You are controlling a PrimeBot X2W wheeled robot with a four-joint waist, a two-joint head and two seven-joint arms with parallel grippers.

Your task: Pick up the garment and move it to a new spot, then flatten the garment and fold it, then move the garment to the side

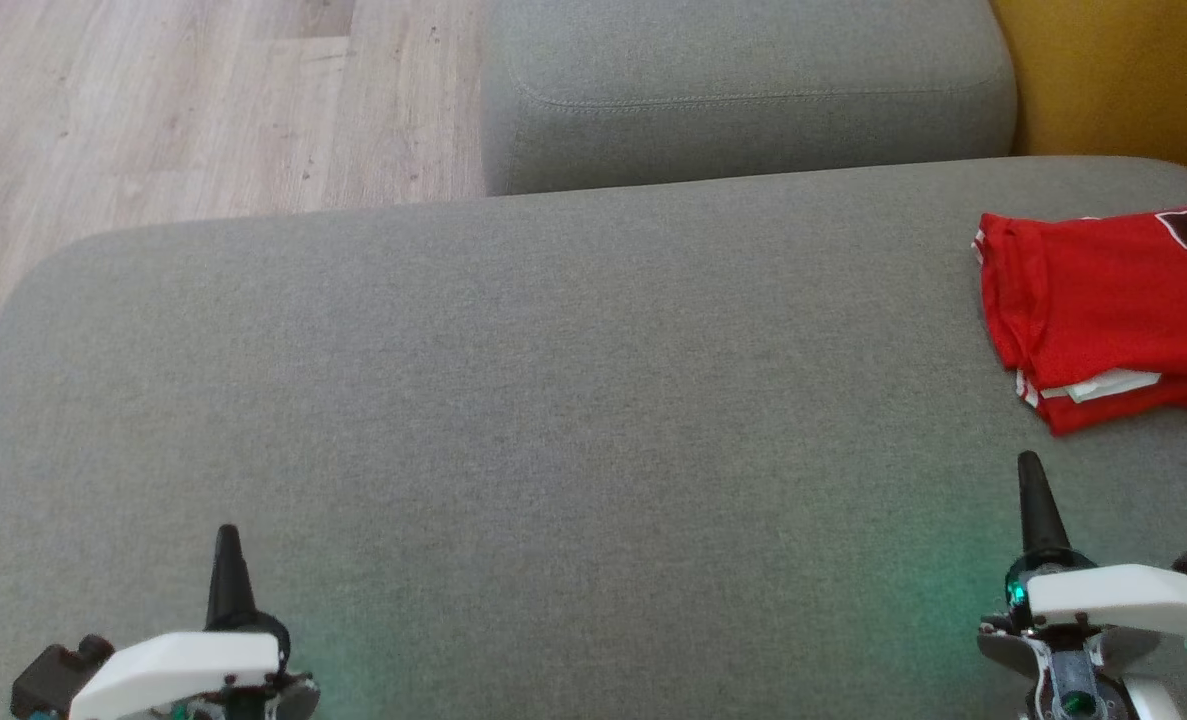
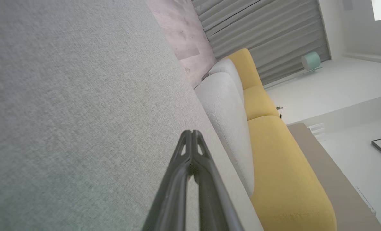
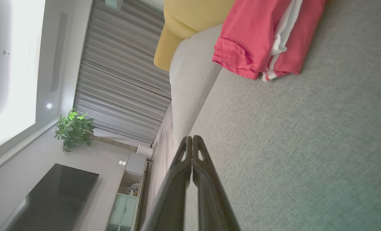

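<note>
Garment lies folded on the sofa seat at one o'clock from the closed, empty right fingers, well apart from the closed left fingers.

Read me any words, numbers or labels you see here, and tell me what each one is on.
"2" (likely): a large black numeral outlined in white on the red garment, cut off by the right edge of the head view, so anything after it is unreadable.
No other text is legible.

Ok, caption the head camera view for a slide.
Folded red garment on the grey cushion, far right; left hand and right hand shut, empty, clear of it.
</note>
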